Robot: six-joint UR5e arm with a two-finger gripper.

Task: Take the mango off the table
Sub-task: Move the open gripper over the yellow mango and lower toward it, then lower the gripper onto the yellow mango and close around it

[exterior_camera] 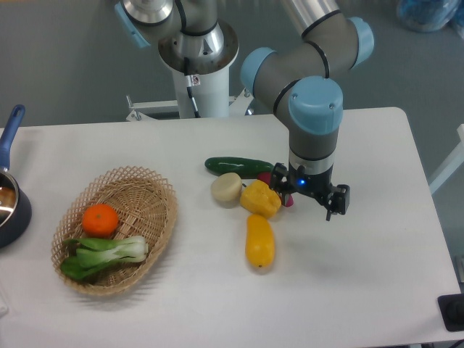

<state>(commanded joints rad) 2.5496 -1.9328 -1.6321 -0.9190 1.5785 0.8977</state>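
Note:
The mango (260, 240) is a smooth, elongated yellow-orange fruit lying lengthwise on the white table (362, 275), just in front of a blocky yellow pepper (260, 198). My gripper (307, 194) hangs up and to the right of the mango, over the table beside the pepper. It is open, its two black fingers spread wide with nothing between them. One finger (338, 200) stands out on the right; the other sits close to a red vegetable behind the pepper.
A dark green cucumber (238, 166) lies behind the pepper and a pale round vegetable (227, 188) to its left. A wicker basket (138, 210) at left holds an orange (100, 220) and bok choy (109, 253). A blue-handled pot (10, 196) sits at the left edge.

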